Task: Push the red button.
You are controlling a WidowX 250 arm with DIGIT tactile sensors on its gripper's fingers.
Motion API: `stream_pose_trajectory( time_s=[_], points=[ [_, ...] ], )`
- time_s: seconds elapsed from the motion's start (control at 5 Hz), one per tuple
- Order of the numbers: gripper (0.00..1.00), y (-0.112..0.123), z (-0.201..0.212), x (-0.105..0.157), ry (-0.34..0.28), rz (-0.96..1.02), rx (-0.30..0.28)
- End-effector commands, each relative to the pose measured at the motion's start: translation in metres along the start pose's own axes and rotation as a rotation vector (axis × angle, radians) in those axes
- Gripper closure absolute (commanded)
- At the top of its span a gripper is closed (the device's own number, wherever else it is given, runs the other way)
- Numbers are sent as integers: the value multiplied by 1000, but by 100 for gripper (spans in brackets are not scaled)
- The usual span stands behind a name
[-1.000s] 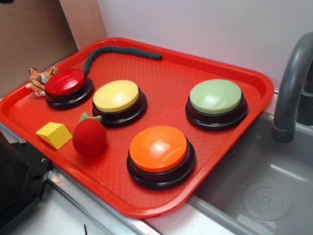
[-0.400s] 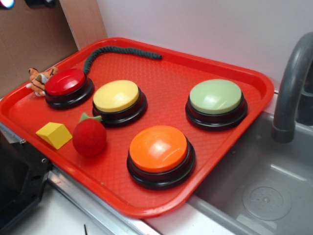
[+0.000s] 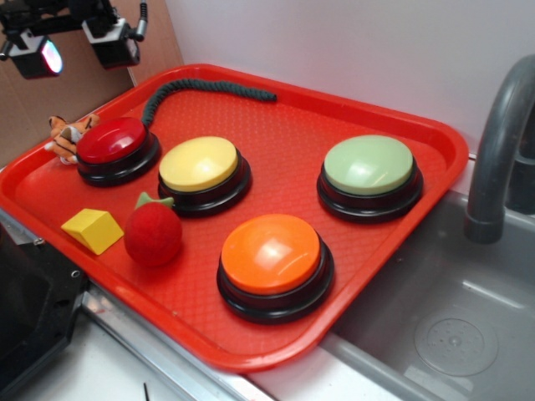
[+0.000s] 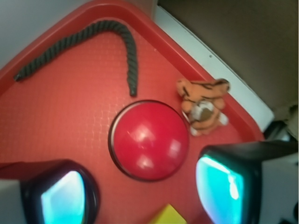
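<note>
We see no writing or brand anywhere. Our gripper (image 4: pixel 140 196) hangs above the red button (image 4: pixel 149 140), jaws spread, tiger toy (image 4: pixel 203 106) at its two o'clock.

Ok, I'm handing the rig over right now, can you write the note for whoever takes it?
Gripper: up in the air above the tray's far left corner, fingers apart, holding nothing.
Red button: at the left end of the red tray, beside the small toy tiger and next to the yellow button. The wrist view looks down on it between the fingers.
Done: gripper roughly lined up over the button.
Left: come down, press the cap.
</note>
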State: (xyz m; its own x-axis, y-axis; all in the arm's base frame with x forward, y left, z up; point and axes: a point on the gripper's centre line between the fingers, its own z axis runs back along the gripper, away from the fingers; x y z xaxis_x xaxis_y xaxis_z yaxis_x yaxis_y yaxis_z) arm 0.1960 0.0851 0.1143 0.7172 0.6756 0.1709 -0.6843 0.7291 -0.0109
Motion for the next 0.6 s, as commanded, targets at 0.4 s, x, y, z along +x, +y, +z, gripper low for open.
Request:
stream_pose_trajectory(
  time_s=[0.4],
  points=[
    [0, 32, -71, -3, 92, -13, 56]
  ],
)
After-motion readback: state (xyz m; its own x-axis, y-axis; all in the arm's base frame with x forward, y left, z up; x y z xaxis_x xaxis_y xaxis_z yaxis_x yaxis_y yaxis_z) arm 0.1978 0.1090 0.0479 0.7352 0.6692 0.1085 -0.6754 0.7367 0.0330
